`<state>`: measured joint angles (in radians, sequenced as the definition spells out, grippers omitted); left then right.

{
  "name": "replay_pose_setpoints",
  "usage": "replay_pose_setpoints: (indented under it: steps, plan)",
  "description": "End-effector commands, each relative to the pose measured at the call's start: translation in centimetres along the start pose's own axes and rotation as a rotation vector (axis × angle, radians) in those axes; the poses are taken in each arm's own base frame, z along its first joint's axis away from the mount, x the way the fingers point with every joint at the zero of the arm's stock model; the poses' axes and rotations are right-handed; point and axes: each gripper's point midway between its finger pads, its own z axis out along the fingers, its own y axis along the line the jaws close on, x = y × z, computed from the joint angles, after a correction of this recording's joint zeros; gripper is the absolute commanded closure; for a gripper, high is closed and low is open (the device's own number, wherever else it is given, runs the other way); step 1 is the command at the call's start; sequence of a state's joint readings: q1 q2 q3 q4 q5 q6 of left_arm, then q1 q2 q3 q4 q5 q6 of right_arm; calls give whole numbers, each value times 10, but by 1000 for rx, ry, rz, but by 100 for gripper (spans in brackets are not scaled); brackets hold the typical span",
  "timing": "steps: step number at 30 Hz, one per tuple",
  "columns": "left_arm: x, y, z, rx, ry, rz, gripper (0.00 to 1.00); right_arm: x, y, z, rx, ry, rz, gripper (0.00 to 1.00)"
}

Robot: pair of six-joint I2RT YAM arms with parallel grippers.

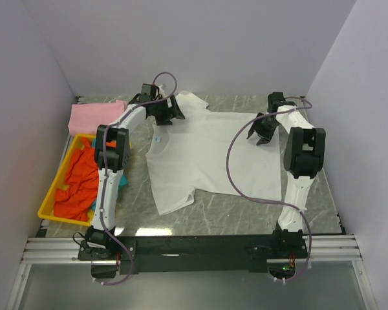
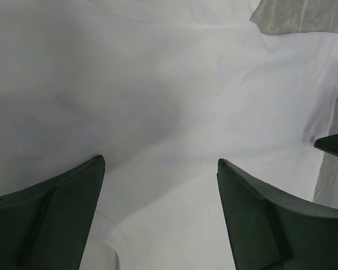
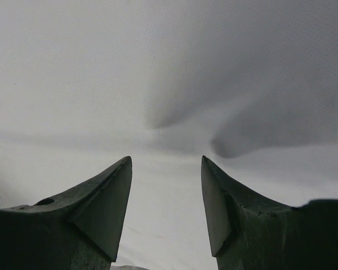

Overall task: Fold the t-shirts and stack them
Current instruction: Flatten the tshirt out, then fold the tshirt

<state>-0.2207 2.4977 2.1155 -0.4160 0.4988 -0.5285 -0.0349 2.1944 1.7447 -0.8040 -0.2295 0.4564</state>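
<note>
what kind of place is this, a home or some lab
Most likely a robot lab test cell, not a home: bare white panels box in a marble-patterned table, the left arm and right arm are bolted to a metal frame at its near edge, and a white t-shirt lies spread out.

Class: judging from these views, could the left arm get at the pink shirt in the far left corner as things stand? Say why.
Probably yes. The pink shirt lies uncovered just left of the left gripper, whose jaws stand open and empty over the white shirt; nothing seems to block the way.
</note>
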Motion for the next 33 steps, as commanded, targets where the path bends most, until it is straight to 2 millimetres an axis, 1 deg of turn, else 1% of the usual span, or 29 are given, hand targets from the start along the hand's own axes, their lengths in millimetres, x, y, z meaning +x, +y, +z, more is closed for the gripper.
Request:
replay_pose_setpoints:
  steps: [1,3,4,5,6,7,8,9,10,11,12,13,14,15,16,17,18,19,20,21,23,24,25,26,27,29,30,31,33]
  plan:
    - [-40,-22,-37,-17,-111,95,12,-26,31,-44,-71,-97,-23,41]
    - [-52,-32,-52,-24,-153,112,12,-29,35,-64,-78,-126,-36,41]
    - [-59,-44,-68,-22,-185,126,12,-30,37,-71,-81,-140,-41,41]
    - [-63,-49,-77,-27,-206,136,12,-31,39,-86,-89,-164,-51,41]
    - [-60,-46,-82,-56,-211,132,12,-29,39,-92,-88,-175,-52,41]
    - [-66,-61,-103,-52,-251,151,12,-21,33,-91,-78,-161,-50,41]
    - [-65,-62,-112,-70,-261,153,12,-18,32,-94,-80,-168,-51,41]
    - [-63,-63,-121,-88,-271,156,12,-14,33,-105,-91,-189,-56,41]
    - [-54,-65,-135,-121,-282,161,12,1,23,-97,-74,-155,-45,41]
    - [-48,-64,-142,-147,-285,172,13,3,24,-107,-88,-184,-50,41]
    - [-38,-61,-147,-176,-274,171,13,9,20,-107,-86,-180,-48,41]
    - [-19,-58,-158,-225,-266,175,13,24,9,-98,-63,-147,-39,41]
    - [-7,-55,-161,-251,-251,173,14,27,8,-102,-69,-165,-44,41]
    - [10,-51,-166,-283,-217,167,16,33,5,-101,-65,-163,-43,41]
    - [36,-45,-171,-319,-182,161,17,44,-5,-93,-47,-140,-37,41]
    - [53,-43,-174,-333,-155,155,18,48,-6,-96,-50,-147,-37,41]
    - [88,-24,-173,-375,-76,131,21,53,-9,-94,-46,-141,-34,41]
    - [103,-33,-183,-364,-74,121,21,61,-15,-89,-40,-127,-30,41]
    - [120,-30,-187,-371,-53,107,25,65,-16,-90,-44,-128,-25,41]
    - [149,-26,-195,-375,-16,97,26,72,-20,-87,-39,-115,-21,41]
    - [178,-25,-204,-364,15,48,28,76,-19,-88,-55,-117,-15,41]
    - [201,-22,-214,-360,38,34,32,80,-22,-86,-51,-107,-10,41]
    - [212,-22,-218,-356,46,-4,34,81,-21,-86,-57,-108,-8,41]
    - [223,-21,-222,-351,61,-25,38,83,-21,-87,-62,-109,-8,41]
    - [239,-17,-230,-353,71,-40,40,85,-22,-86,-61,-105,-5,41]
    - [258,-11,-236,-372,86,-120,43,87,-23,-86,-61,-105,-4,41]
    - [274,-6,-238,-363,110,-140,44,88,-24,-85,-59,-104,-3,41]
    - [281,-7,-239,-356,114,-170,44,89,-25,-84,-58,-103,-3,41]
    - [297,-6,-242,-355,140,-175,45,92,-26,-83,-59,-99,-1,41]
